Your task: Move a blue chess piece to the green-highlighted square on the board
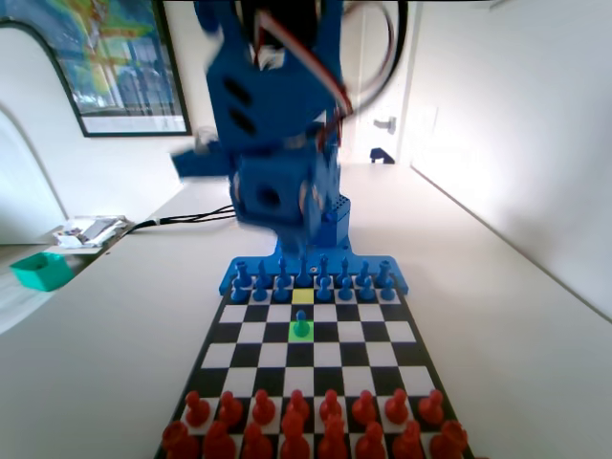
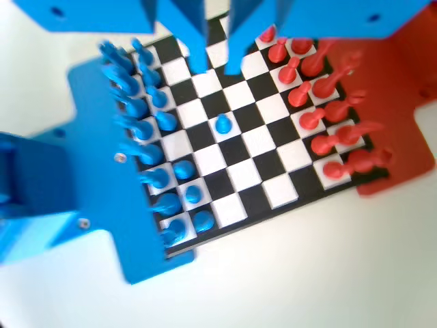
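Observation:
A small blue chess piece [image 1: 302, 327], a pawn, stands upright on the green-highlighted square [image 1: 295, 334] of the board [image 1: 368, 356]. The yellow square [image 1: 302, 296] just behind it is bare. In the wrist view the same pawn [image 2: 222, 124] stands alone, ahead of the blue ranks on the board [image 2: 273, 188]. My gripper [image 2: 216, 67] hangs high above the board's middle, nearly shut, with nothing between its jaws, well clear of the pawn. The blue arm [image 1: 273, 143] is raised and blurred in the fixed view.
Blue pieces [image 1: 316, 279] line the far end of the board by the arm's base, red pieces [image 1: 306, 421] the near end. Left of the board lie a teal tray [image 1: 40, 271], some clutter [image 1: 91, 229] and cables [image 1: 186, 220].

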